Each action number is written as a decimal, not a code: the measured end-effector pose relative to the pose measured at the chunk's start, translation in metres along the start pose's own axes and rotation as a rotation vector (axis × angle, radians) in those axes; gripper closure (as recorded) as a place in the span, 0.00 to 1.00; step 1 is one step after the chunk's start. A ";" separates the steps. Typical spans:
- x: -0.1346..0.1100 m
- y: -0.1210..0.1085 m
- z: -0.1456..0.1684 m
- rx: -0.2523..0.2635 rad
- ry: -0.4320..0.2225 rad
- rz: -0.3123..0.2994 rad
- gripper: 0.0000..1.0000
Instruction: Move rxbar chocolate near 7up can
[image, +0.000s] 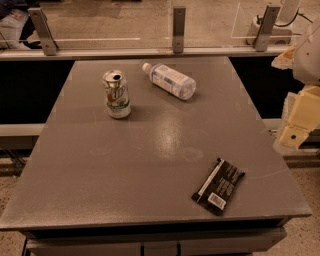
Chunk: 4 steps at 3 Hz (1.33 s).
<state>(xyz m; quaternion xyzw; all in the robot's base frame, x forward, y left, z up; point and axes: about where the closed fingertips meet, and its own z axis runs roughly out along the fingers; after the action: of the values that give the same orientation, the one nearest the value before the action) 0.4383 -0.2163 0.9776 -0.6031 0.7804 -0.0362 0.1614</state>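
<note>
The rxbar chocolate (219, 186) is a flat black wrapper with a white stripe and a barcode patch. It lies near the table's front right corner. The 7up can (116, 94) stands upright at the back left of the table, its top opened. My gripper (298, 125) shows as cream-coloured parts at the right edge of the view, beyond the table's right side and above the bar's level. It is apart from the bar and holds nothing that I can see.
A clear plastic bottle (170, 80) with a white cap lies on its side at the back, right of the can. The grey table (150, 160) ends at a rail with metal brackets (178, 29) and a glass panel behind.
</note>
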 end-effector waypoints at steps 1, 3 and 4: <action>0.000 0.000 0.000 0.000 0.000 0.000 0.00; -0.032 0.020 0.060 -0.124 -0.021 -0.263 0.00; -0.053 0.031 0.091 -0.184 -0.057 -0.430 0.00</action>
<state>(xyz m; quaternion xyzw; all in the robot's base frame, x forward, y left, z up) 0.4483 -0.1449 0.8951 -0.7685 0.6290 0.0186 0.1160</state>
